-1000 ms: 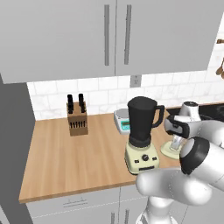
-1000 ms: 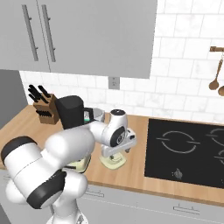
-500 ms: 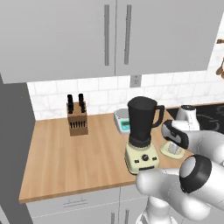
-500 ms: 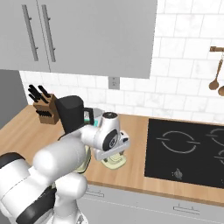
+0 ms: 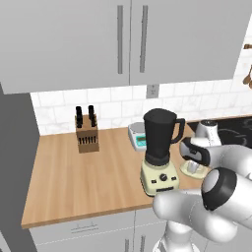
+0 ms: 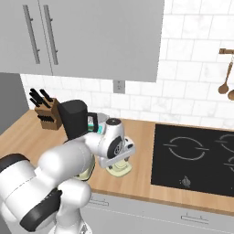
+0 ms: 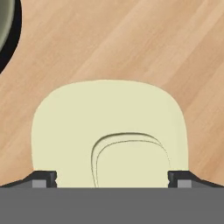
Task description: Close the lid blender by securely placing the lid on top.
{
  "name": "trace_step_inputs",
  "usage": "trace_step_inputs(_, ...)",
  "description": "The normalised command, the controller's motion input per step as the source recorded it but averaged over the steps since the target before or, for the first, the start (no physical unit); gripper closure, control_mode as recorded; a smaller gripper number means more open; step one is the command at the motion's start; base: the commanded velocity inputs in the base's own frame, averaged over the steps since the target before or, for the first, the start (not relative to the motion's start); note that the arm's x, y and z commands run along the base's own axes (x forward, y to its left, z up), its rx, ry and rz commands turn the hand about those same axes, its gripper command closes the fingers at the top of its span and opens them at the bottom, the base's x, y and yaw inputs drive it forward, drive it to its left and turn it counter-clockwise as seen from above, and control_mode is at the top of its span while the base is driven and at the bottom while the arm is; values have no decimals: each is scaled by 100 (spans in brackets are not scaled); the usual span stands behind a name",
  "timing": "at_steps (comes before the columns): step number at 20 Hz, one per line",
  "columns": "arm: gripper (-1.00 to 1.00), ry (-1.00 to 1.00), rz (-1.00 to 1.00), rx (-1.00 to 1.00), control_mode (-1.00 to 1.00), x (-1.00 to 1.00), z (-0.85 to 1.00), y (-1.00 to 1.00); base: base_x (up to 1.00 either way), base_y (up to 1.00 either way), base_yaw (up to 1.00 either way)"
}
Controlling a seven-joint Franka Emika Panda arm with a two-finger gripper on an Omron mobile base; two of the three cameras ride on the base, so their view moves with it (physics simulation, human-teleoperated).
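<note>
**Gripper low over the lid, beside the blender**

Nearest in the hand view is the gripper. Its two dark fingertips stand wide apart, one at each side of the lid, close to the lid's outer edges. The jaws are spread nearly as wide as the lid, and whether the tips touch it I cannot tell. The lid is pale cream with rounded corners and a curved, arch-shaped line in its middle, and it lies flat on the wooden counter.

In the left base view the lid lies on the counter just to the right of the blender, under the white hand. In the right base view the lid shows below the hand, at the near part of the counter, and the blender jar stands to its left, partly behind the arm.

The blender is upright, with a black jar whose top is open, a handle on its right side and a cream base with a knob and buttons.

Behind the blender is a small white scale with a blue display. Farther left, near the tiled wall, stands a wooden knife block. To the right of the counter is a black cooktop. Grey cabinets hang above, and wooden spoons hang on the far wall at the right.
</note>
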Motion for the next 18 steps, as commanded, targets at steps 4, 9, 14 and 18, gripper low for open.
trace_step_inputs(4,-100,1,4,0,-100,0,-26,0,0,0,0)
trace_step_inputs(9,-100,3,5,0,-100,0,-36,0,0,0,0)
trace_step_inputs(14,100,1,8,-1,-100,-7,-48,0,0,0,0)
trace_step_inputs(18,100,0,2,0,-100,-3,-1,0,0,0,0)
